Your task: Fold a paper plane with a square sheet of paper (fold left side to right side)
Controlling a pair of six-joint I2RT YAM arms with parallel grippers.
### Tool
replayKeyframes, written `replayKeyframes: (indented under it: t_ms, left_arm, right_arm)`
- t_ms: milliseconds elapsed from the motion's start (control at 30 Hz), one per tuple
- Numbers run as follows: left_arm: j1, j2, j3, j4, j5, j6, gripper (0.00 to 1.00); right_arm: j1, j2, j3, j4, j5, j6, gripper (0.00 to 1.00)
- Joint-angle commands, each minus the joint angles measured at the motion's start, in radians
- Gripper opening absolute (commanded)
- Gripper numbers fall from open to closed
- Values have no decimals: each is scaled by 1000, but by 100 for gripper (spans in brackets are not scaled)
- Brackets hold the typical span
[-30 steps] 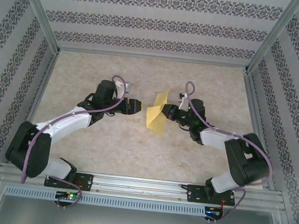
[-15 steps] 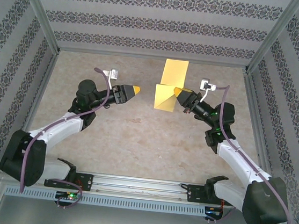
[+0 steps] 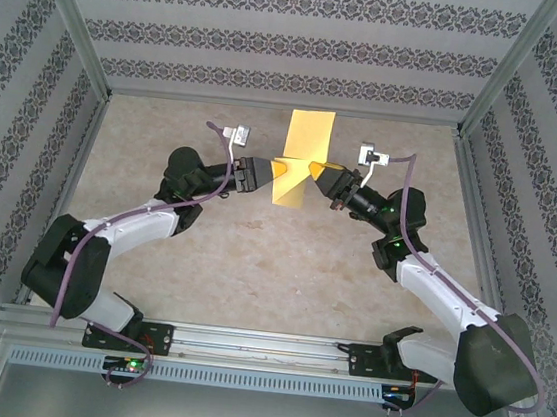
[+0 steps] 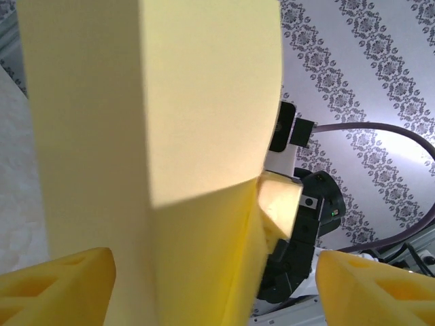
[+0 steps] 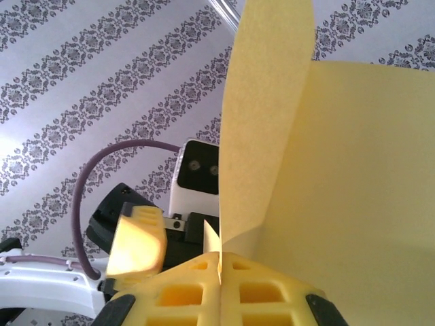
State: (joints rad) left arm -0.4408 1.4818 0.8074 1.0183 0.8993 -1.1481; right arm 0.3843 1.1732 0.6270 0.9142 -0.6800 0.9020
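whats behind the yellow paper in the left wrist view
Behind the folded pale-yellow paper sheet the right end effector peeks out, one yellow finger and its black body, before the patterned wall. The sheet covers where it grips.

Pale walls (image 3: 278,37) papered in dark floral stripes enclose the beige speckled bench (image 3: 251,276) left, far and right, with aluminium posts (image 3: 72,19) at the far corners and an aluminium rail (image 3: 263,344) nearest.

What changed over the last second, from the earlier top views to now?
The left gripper swung right and is now open around the left edge of the square sheet of paper. The right gripper carried the sheet higher, then slightly left. Unchanged: the right gripper stays shut on the sheet.
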Motion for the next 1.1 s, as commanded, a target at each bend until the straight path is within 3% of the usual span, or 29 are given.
replayKeyframes:
  t_ms: [0, 167, 333, 600, 733, 900, 967, 1067]
  left_arm:
    - [-13, 28, 28, 112, 26, -52, 74]
    - [-17, 37, 29, 134, 36, -68, 65]
    - [-17, 34, 27, 120, 41, -49, 46]
    - [-16, 34, 30, 74, 26, -27, 15]
    - [-14, 12, 30, 7, 23, 11, 7]
    - [-10, -77, 44, -300, -7, 196, 1]
    - [-11, -129, 72, -547, -53, 328, 0]
    - [-17, -190, 148, -974, -206, 577, 0]
  right_arm:
    - [10, 9, 27, 72, 12, 9, 0]
    - [10, 23, 13, 74, 21, 14, 0]
    - [7, 34, -18, 72, 62, 11, 0]
    - [-1, 22, -44, 62, 77, 7, 15]
    - [-7, 2, -62, 40, 85, -4, 27]
    - [-37, -95, -96, -125, 135, -86, 43]
    - [-40, -155, -88, -304, 193, -162, 48]
    - [-40, -234, -49, -640, 371, -286, 56]
